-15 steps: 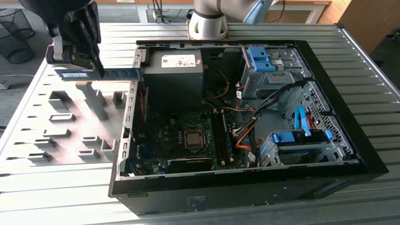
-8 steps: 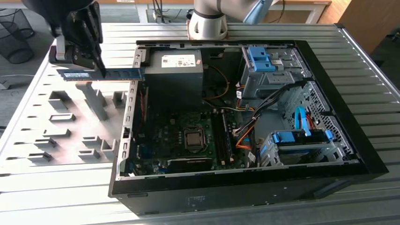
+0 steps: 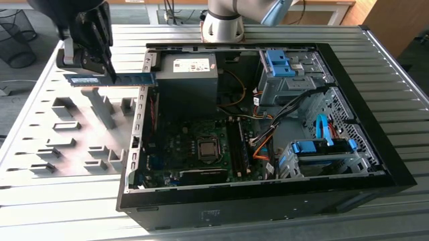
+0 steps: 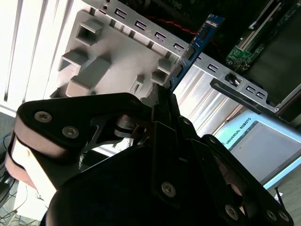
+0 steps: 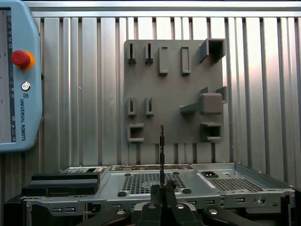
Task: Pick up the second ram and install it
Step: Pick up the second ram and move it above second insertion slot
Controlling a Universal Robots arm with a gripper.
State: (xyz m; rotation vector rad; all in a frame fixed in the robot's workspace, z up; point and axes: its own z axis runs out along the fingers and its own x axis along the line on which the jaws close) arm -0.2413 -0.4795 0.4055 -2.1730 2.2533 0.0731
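The tool pinches the second ram near its middle, holding it level in the air, the grey fixture plate beneath and the open computer case just beside.

Robotics lab: slatted metal bench, opened PC case, grey fixture plate, teach pendant.
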